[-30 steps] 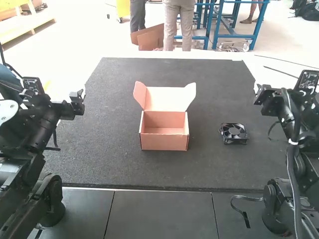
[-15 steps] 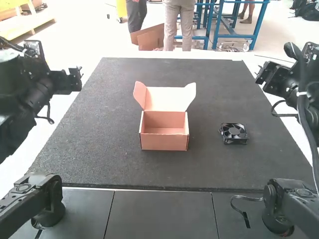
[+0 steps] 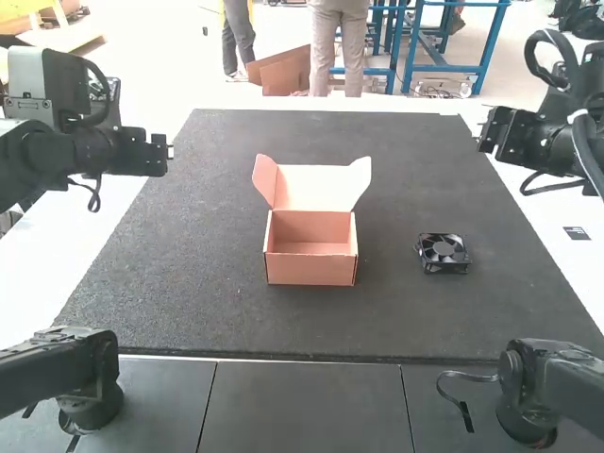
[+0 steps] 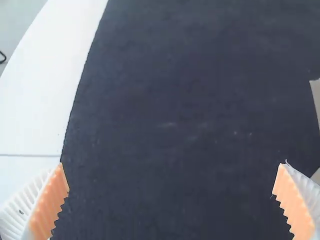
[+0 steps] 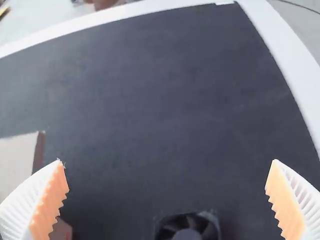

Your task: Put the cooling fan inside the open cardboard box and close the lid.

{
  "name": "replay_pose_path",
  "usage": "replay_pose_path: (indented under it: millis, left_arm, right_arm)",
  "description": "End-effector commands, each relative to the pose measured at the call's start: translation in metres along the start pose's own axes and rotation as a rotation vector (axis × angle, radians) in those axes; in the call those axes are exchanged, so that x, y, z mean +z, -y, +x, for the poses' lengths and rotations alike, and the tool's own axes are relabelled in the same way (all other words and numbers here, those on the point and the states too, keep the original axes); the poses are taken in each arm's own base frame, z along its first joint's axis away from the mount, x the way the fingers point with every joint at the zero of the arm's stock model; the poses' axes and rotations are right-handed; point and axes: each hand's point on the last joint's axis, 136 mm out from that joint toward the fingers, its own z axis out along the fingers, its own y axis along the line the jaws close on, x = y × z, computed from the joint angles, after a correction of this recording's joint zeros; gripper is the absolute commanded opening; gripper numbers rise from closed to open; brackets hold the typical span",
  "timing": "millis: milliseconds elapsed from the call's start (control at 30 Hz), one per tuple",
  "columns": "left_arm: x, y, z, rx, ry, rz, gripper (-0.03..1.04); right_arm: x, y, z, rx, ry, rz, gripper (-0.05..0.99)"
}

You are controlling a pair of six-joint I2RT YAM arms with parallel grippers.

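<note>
My left hand [image 3: 159, 153] and right hand [image 3: 488, 130] have moved about level since a second ago, both spread wide. Fan [image 3: 443, 253] lies flat on the worktop [image 3: 189, 274], just right of the open box [image 3: 311, 247]. Risk: the fan sits low, so my pinch could skid it away.

A robot workshop.
A left arm [image 3: 57, 151] and a right arm [image 3: 552, 142] stand at a white table [image 3: 66, 255] with a black mat [image 3: 208, 245].
</note>
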Motion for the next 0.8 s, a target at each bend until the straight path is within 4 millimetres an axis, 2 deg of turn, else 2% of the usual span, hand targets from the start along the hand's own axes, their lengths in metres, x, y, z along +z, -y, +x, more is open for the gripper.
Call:
replay_pose_path:
  millis: [0,200,300,400,567,700,767]
  left_arm:
    - [0.000,0.005,-0.009,0.009,0.004,0.021,0.97]
    - [0.005,0.011,-0.002,0.056,-0.028,0.040,0.97]
    - [0.006,0.018,0.003,0.067,-0.050,0.063,0.97]
    - [0.005,0.026,0.006,0.079,-0.061,0.087,0.97]
    - [0.003,0.035,0.008,0.090,-0.070,0.114,0.97]
    - [0.002,0.034,0.014,0.086,-0.096,0.112,0.97]
    - [0.002,0.033,0.020,0.068,-0.119,0.109,0.97]
  right_arm:
    - [0.005,-0.001,-0.012,-0.124,-0.018,0.009,0.90]
    - [0.033,0.010,0.016,-0.128,-0.266,0.051,0.90]
    - [0.039,0.017,0.029,-0.141,-0.401,0.065,0.90]
    - [0.043,0.028,0.051,-0.191,-0.549,0.065,0.90]
    - [0.057,0.051,0.068,-0.190,-0.669,0.091,0.90]
    - [0.068,0.071,0.080,-0.170,-0.723,0.114,0.90]
    - [0.072,0.076,0.092,-0.160,-0.761,0.098,0.90]
